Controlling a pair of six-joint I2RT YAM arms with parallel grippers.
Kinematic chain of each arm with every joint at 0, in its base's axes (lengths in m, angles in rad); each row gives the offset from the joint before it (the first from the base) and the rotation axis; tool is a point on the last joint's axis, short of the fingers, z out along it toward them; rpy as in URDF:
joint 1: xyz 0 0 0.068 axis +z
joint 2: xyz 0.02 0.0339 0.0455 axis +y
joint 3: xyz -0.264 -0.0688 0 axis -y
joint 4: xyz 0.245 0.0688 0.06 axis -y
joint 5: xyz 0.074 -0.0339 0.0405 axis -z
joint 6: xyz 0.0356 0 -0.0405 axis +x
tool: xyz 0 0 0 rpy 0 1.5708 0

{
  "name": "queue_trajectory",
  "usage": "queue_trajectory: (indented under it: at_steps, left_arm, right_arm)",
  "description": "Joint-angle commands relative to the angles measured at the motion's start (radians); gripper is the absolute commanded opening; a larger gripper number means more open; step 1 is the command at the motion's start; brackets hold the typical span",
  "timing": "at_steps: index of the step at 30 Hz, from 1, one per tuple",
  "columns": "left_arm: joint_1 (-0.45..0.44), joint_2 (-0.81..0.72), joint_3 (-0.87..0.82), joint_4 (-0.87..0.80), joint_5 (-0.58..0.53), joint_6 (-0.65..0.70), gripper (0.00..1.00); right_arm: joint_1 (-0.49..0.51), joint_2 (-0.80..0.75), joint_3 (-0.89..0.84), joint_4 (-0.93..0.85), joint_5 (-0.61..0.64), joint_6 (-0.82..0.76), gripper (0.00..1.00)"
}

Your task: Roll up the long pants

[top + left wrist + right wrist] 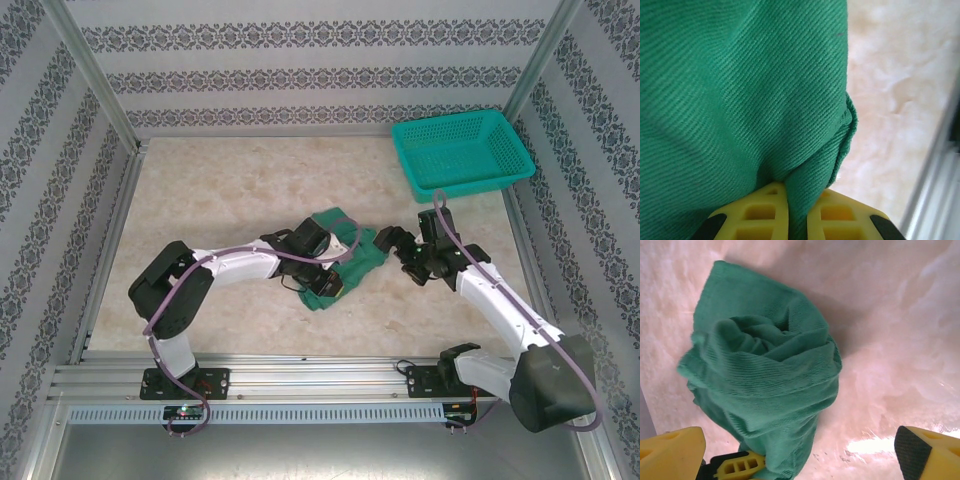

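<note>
The long pants (345, 250) lie mid-table as a bunched, partly rolled dark green bundle. In the right wrist view the long pants (765, 370) show as a loose roll with spiral folds at its end. My left gripper (325, 275) sits on the bundle's near side. Its yellow fingers (765, 210) are shut on a fold of the green fabric (740, 90). My right gripper (398, 255) stands just right of the bundle. It is open wide (797, 440), its fingertips (675, 452) spread on either side of the roll's near end without touching it.
A teal mesh basket (470, 182) stands at the back right corner. Patterned walls and a metal frame enclose the marble-look table (220, 190), with free surface to the left and behind the bundle. A metal rail (300, 375) runs along the near edge.
</note>
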Motion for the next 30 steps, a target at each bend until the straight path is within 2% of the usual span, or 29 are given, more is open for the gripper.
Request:
queue_trajectory:
  at_steps: [1, 3, 7, 9, 12, 17, 22, 24, 28, 30]
  left_arm:
    - [0.016, -0.025, -0.064, 0.121, 0.276, -0.103, 0.0]
    - [0.029, -0.033, -0.093, 0.226, 0.373, -0.158, 0.0]
    - [0.058, -0.05, -0.147, 0.421, 0.471, -0.282, 0.0]
    - [0.084, -0.048, -0.191, 0.63, 0.549, -0.416, 0.0]
    - [0.12, -0.019, -0.241, 0.924, 0.587, -0.625, 0.0]
    - [0.15, 0.059, -0.251, 1.197, 0.603, -0.85, 0.0]
    - [0.162, 0.066, -0.235, 1.254, 0.596, -0.928, 0.0]
    - [0.169, 0.074, -0.241, 1.294, 0.59, -0.96, 0.0]
    - [0.196, 0.113, -0.276, 1.511, 0.575, -1.095, 0.0]
    - [0.203, 0.144, -0.281, 1.553, 0.575, -1.114, 0.0]
  right_arm:
    - [-0.015, 0.022, -0.016, 0.016, -0.055, 0.007, 0.98]
    - [-0.015, 0.031, -0.014, 0.024, -0.072, 0.011, 0.98]
    - [-0.014, 0.041, -0.008, 0.039, -0.104, 0.018, 0.98]
    - [-0.014, 0.038, -0.007, 0.044, -0.121, 0.025, 0.98]
    - [-0.011, 0.024, -0.01, 0.052, -0.143, 0.036, 0.98]
    - [-0.008, -0.036, -0.021, 0.066, -0.154, 0.055, 0.98]
    - [0.005, -0.045, -0.046, 0.111, -0.161, 0.079, 0.98]
    - [0.019, -0.02, -0.053, 0.146, -0.163, 0.084, 0.98]
    - [0.062, 0.076, -0.06, 0.245, -0.16, 0.095, 0.98]
    - [0.083, 0.144, -0.054, 0.301, -0.156, 0.099, 0.98]
